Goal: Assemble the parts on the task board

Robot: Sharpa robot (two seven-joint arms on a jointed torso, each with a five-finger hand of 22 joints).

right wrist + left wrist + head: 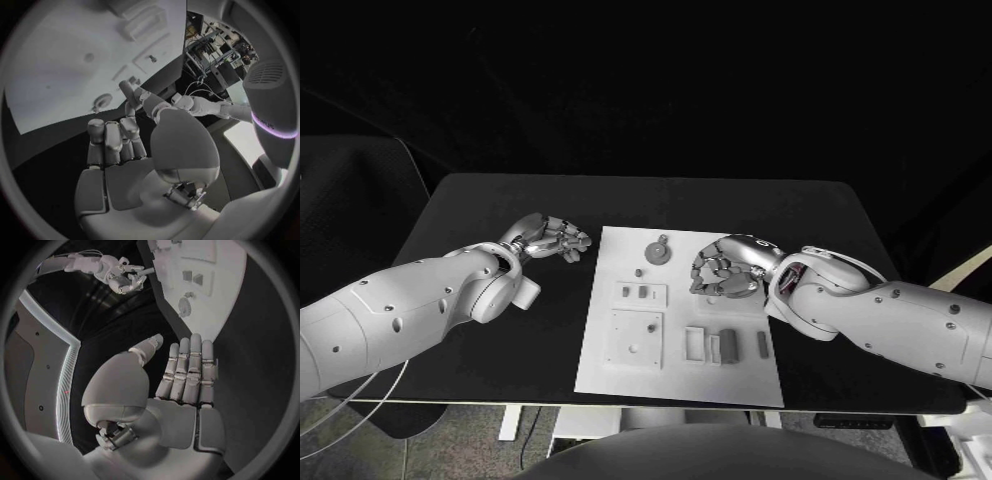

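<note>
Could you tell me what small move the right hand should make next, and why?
Probably lower the right hand toward the task board: it hovers over the board's right side holding a small grey cylinder, while the grey parts lie loose nearer the robot and the left hand waits off the board.

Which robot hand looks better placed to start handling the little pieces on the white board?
Probably the right robot hand: it hovers over the task board, close to the parts. The left robot hand sits off the board's edge, over bare table. The left holds nothing, the right a small grey cylinder.
</note>
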